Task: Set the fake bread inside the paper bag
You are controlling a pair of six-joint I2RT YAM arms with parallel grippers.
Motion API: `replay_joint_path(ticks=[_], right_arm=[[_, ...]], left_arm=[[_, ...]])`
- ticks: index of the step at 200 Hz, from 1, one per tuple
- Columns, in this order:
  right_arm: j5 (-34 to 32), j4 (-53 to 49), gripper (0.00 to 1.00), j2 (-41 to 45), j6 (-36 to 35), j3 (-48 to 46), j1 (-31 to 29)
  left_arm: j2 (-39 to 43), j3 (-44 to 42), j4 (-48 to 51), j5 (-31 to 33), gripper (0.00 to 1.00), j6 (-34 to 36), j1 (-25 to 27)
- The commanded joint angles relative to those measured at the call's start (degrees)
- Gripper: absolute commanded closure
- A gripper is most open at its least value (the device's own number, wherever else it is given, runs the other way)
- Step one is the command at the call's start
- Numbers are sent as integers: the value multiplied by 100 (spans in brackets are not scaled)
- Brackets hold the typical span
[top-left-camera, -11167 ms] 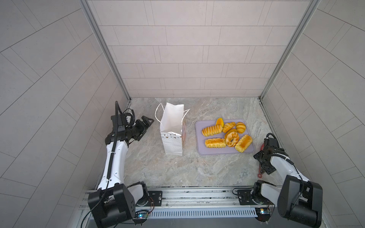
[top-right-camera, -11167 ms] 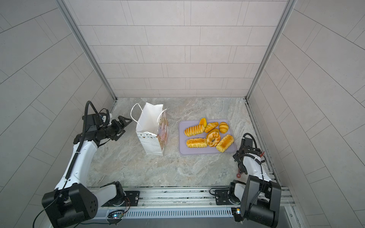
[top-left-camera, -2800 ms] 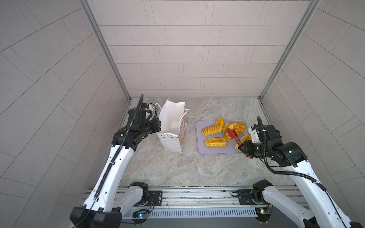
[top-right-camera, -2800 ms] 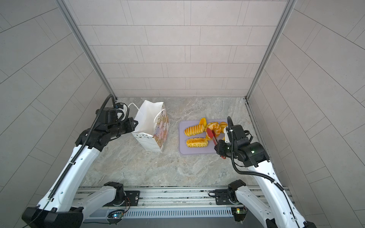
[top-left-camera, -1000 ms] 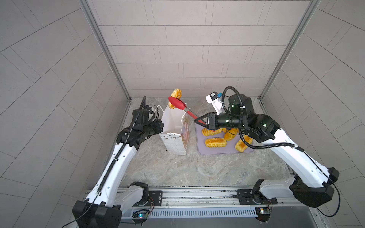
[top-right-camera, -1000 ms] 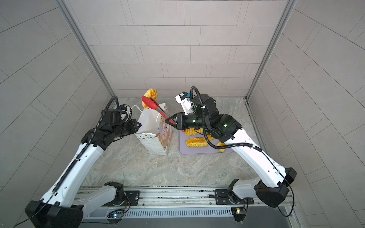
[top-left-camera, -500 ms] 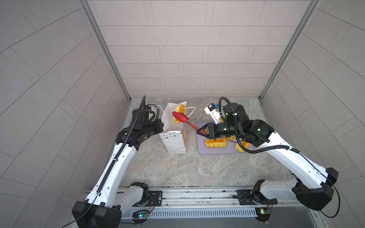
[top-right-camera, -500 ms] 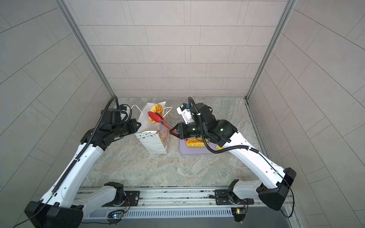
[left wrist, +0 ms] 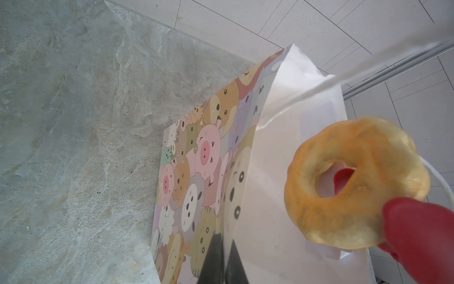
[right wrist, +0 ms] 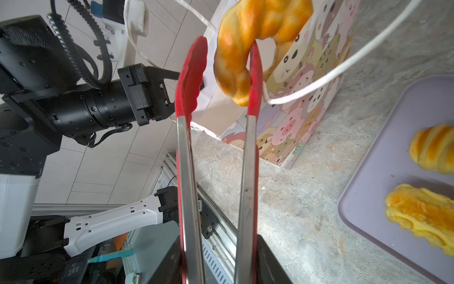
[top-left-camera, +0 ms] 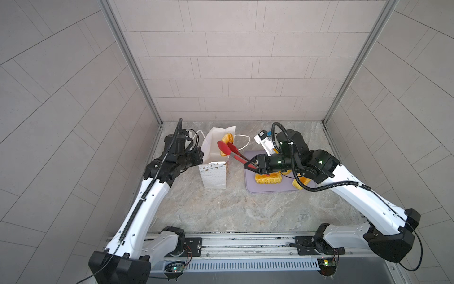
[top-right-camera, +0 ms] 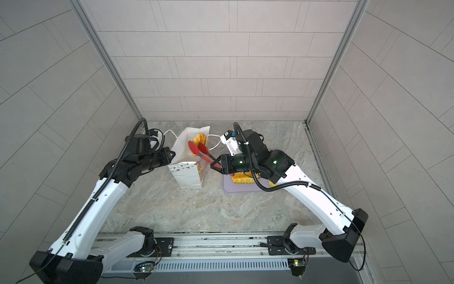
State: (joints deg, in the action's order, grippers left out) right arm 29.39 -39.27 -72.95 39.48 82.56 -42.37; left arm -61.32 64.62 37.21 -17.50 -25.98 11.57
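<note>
fake bread ring (top-left-camera: 227,136): on spread tongs (top-left-camera: 236,155) gripped by right end effector (top-left-camera: 250,165), at mouth of paper bag (top-left-camera: 213,172) pinched by left end effector (top-left-camera: 200,157).

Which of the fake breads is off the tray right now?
The ring doughnut: it hangs on one arm of the red tongs over the mouth of the paper bag; the ridged loaves lie on the lilac tray.

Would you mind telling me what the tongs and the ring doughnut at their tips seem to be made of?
Tongs: grey metal arms partly covered in red, likely steel, with matte red tips, probably silicone. Ring doughnut: glossy, slightly translucent golden-orange shell, likely plastic or rubber; the look leaves that open.
</note>
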Motion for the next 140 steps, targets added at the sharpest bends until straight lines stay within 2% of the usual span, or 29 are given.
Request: replay_joint_path(ticks=[1, 71, 140], right_arm=[[-63, 201, 54, 195, 11, 40, -26], [-210, 108, 51, 168, -76, 227, -22], [-621, -841, 49, 66, -540, 837, 0]], left_arm=[[10, 118, 4, 61, 100, 66, 47], [-4, 52, 0, 117, 100, 67, 100], [-26, 8, -30, 176, 100, 46, 109]])
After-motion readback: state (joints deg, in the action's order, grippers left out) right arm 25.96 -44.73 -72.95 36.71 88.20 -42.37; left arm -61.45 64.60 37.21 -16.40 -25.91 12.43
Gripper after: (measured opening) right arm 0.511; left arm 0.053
